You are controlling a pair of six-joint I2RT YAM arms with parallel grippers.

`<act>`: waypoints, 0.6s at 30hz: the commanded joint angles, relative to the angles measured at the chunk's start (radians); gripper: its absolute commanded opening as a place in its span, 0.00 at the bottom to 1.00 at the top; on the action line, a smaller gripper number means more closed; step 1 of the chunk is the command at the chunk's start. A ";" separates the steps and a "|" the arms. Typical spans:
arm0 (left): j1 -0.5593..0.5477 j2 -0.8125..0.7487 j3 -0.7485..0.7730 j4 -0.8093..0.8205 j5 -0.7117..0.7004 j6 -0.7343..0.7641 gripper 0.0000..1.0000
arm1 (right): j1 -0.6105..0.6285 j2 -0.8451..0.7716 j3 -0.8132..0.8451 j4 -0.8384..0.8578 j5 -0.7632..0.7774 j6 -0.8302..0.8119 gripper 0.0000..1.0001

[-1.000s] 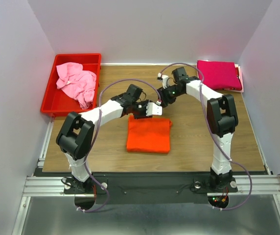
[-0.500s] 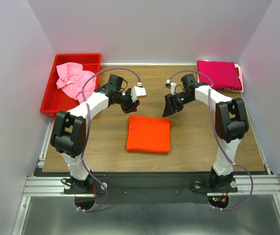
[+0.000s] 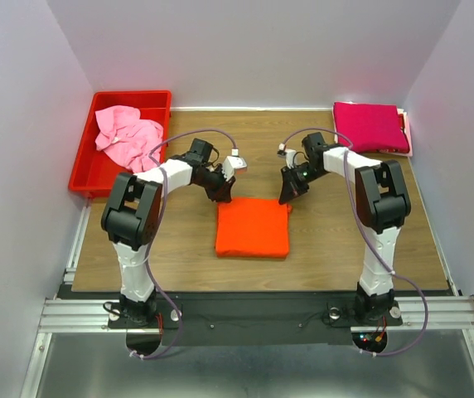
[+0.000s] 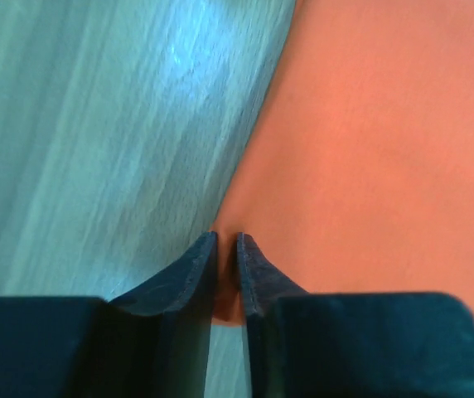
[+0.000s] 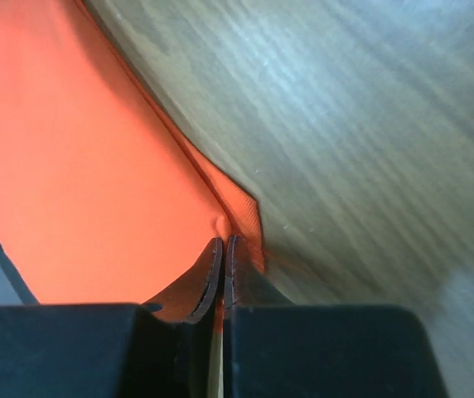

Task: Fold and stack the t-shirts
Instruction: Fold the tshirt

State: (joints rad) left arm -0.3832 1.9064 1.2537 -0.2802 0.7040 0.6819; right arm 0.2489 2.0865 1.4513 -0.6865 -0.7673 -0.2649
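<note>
Both arms have swung down onto the orange t-shirt (image 3: 253,230), folded mid-surface (image 3: 328,240). Left jaws are clenched on its far-left corner and right jaws pinch the far-right corner, so the near-square cloth lies nearward of both. Magenta t-shirt (image 3: 371,126) waits far right, closer to the right arm, with bare wood between. Pink t-shirt (image 3: 125,137) sits in the red bin (image 3: 82,174), far left.

Wooden table (image 3: 328,240) between pale walls (image 3: 253,41)
</note>
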 commanded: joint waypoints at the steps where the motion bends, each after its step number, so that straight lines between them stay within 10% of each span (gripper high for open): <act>1: 0.020 0.042 0.070 -0.025 0.040 -0.028 0.17 | 0.001 0.030 0.078 0.036 0.065 -0.013 0.01; 3: 0.032 0.069 0.102 -0.022 0.038 -0.039 0.00 | 0.001 0.038 0.089 0.053 0.101 -0.010 0.01; 10: 0.070 0.100 0.185 0.048 -0.006 -0.113 0.07 | 0.001 0.037 0.133 0.128 0.215 0.003 0.01; 12: 0.090 0.073 0.200 0.073 -0.002 -0.156 0.26 | 0.001 0.029 0.185 0.131 0.249 0.021 0.23; 18: 0.147 -0.136 0.124 0.228 0.090 -0.359 0.42 | -0.013 -0.110 0.307 0.133 0.174 0.134 0.86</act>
State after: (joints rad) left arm -0.2646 1.9713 1.4002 -0.1703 0.7246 0.4732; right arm 0.2455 2.1136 1.6772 -0.6090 -0.5648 -0.2070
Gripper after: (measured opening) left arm 0.383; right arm 0.737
